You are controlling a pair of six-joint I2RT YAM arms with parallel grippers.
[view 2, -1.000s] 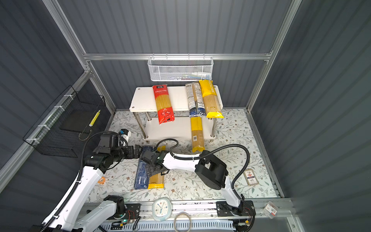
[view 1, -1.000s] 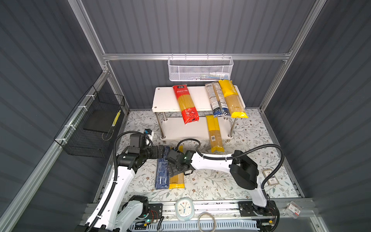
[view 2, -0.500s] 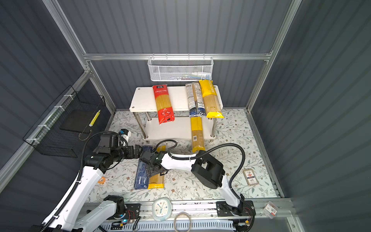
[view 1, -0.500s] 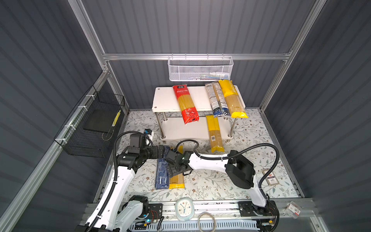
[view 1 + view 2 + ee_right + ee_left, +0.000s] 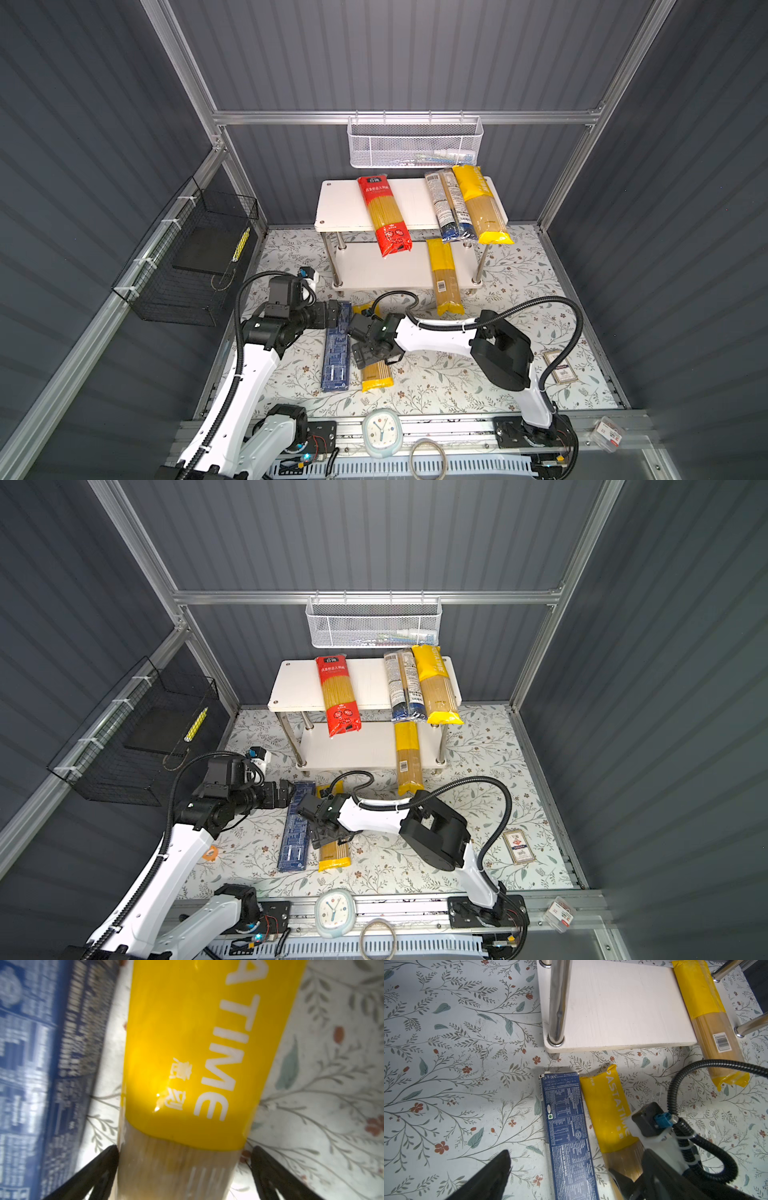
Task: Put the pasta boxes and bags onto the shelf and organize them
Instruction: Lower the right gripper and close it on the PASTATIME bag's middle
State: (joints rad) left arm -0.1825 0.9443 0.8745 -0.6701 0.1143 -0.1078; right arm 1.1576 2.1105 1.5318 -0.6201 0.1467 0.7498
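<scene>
Right wrist view: the right gripper [image 5: 185,1150] is spread wide, one finger on each side of the clear stretch of a yellow PASTATIME bag [image 5: 187,1043]. One finger looks to touch the film and the other stands just off it. My reading is that the bag is straddled but not yet gripped.

Location: the bag lies flat on the floral mat [image 5: 457,386] just in front of the shelf [image 5: 345,203], lengthwise, with one end pointing at the lower board. The dark-blue pasta carton [image 5: 566,1126] lies parallel and just beside it, its end in front of the shelf leg on the left arm's side.

Shelf stock:
- The top board carries a red bag [image 5: 384,216], a clear bag with a dark-blue end [image 5: 449,208] and a second yellow bag [image 5: 482,203]. All three overhang the front edge.
- A third yellow bag [image 5: 444,274] sits on the lower board and sticks out well past its front.

The left gripper [image 5: 332,314] hovers by the carton end nearest the shelf. It stands wide open.

Risks from here:
- The finger on the carton side has little room. As the jaws close it may drag or pinch the carton along with the bag.
- The film looks slick and the pack is long, so a hold away from the middle could let it droop or twist on the lift.
- A hard squeeze may snap the spaghetti.
- The two grippers work close together in front of the shelf, so contact is possible if both move.
- The overhanging packs could be knocked off during the approach to the top board.
</scene>
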